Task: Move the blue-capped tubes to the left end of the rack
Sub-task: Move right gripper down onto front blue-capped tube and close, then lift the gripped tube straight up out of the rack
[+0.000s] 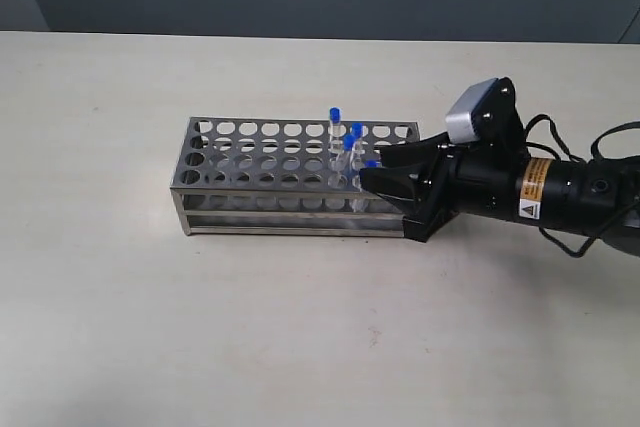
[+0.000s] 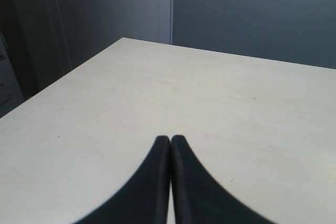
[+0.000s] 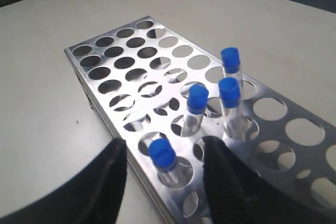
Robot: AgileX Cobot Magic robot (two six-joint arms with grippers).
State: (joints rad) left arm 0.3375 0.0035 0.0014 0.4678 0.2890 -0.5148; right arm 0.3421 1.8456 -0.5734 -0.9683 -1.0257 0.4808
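The steel rack (image 1: 260, 162) (image 3: 113, 64) lies along the table's middle. Several blue-capped tubes (image 1: 347, 152) stand in holes towards its right end. In the right wrist view the nearest tube (image 3: 164, 157) leans in a front-row hole, with others behind it (image 3: 197, 103) (image 3: 230, 94) (image 3: 230, 60). My right gripper (image 3: 164, 148) (image 1: 372, 175) is open, its fingers standing either side of that nearest tube's blue cap without touching it. My left gripper (image 2: 170, 139) is shut on nothing over bare table; it is out of the exterior view.
The rack's left half has only bare holes (image 1: 225, 147). The table's far edge (image 1: 300, 37) meets a dark wall. In the left wrist view a table corner (image 2: 123, 39) shows ahead.
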